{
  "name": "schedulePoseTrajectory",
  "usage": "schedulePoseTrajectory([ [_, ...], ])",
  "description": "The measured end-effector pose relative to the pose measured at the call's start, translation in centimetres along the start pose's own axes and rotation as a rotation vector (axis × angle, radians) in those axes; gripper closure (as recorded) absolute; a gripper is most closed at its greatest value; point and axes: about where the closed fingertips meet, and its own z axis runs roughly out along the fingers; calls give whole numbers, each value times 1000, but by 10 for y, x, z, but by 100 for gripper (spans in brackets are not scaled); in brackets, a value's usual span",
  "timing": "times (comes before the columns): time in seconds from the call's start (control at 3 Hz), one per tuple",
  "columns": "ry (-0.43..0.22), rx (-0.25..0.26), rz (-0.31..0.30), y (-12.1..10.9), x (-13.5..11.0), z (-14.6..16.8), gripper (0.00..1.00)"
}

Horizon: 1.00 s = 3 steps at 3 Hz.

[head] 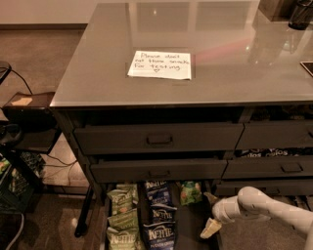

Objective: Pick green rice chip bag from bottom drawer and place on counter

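Green rice chip bag [190, 192] — crinkly, in bottom drawer [191, 223] — jaws alongside.

The glossy grey desk [234, 73] carried a white handwritten note [160, 64] lying flat near its middle, and a dark container [299, 14] at its far right corner. The hand [210, 213] hung well below the top, fingers apart.

The note [160, 64] on the counter [98, 73] reads "Please don't … these snacks for testing". "Kettle" stands on the blue bags [159, 235] and olive bags [120, 239] in the bottom drawer [193, 229]. The gripper [210, 214], fingers apart, hangs at that drawer's right side.
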Motion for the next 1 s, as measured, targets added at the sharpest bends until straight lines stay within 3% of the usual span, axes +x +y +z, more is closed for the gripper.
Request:
schedulePoseTrajectory([
  [0.33, 0, 0, 0, 0, 0, 0, 0],
  [0.67, 7, 49, 2, -1, -7, 10, 0],
  [1.0, 14, 128, 36, -5, -17, 25, 0],
])
